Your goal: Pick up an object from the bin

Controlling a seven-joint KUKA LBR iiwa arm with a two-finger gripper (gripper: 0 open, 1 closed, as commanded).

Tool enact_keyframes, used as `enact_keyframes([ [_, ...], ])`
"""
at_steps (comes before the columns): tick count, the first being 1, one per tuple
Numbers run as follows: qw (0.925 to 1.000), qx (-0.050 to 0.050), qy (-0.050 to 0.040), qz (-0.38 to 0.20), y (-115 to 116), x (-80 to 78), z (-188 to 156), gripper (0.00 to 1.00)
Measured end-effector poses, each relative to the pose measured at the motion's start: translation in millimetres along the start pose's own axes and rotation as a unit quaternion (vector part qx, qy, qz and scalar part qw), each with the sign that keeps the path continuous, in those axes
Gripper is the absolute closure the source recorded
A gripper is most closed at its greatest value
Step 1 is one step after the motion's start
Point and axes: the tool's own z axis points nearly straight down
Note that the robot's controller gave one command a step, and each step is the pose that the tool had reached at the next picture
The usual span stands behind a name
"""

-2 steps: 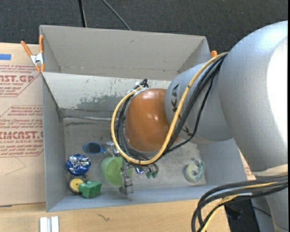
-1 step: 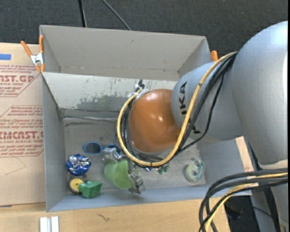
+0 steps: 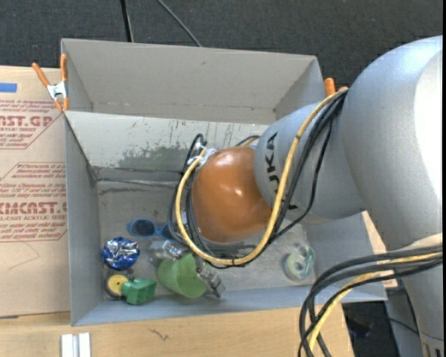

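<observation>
Camera view: claw point(image 3: 207, 280) near bin point(image 3: 82, 199) front wall, light-green cup point(image 3: 180, 277) just beside.

One cam is looking down into the grey bin point(image 3: 171, 88) from above & slightly to one side, sitting fairly close, taking in the whole bin & the arm point(image 3: 386, 147) at the view's right.

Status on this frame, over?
Gripper low at bin front, state unreadable. Pale green cup nearest beneath it. Green block, yellow piece, blue foil ball crowd alongside.
</observation>
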Motion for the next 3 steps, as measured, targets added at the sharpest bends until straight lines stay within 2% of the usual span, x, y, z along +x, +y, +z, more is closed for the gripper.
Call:
enact_keyframes([
  [1,1.0000,0.000,-0.0002,0.000,0,-1.3,0,0.00],
  [2,1.0000,-0.001,0.0017,0.001,0,-0.7,-1,1.00],
  [3,1.0000,-0.001,0.0013,0.001,1,-1.3,-11,1.00],
])
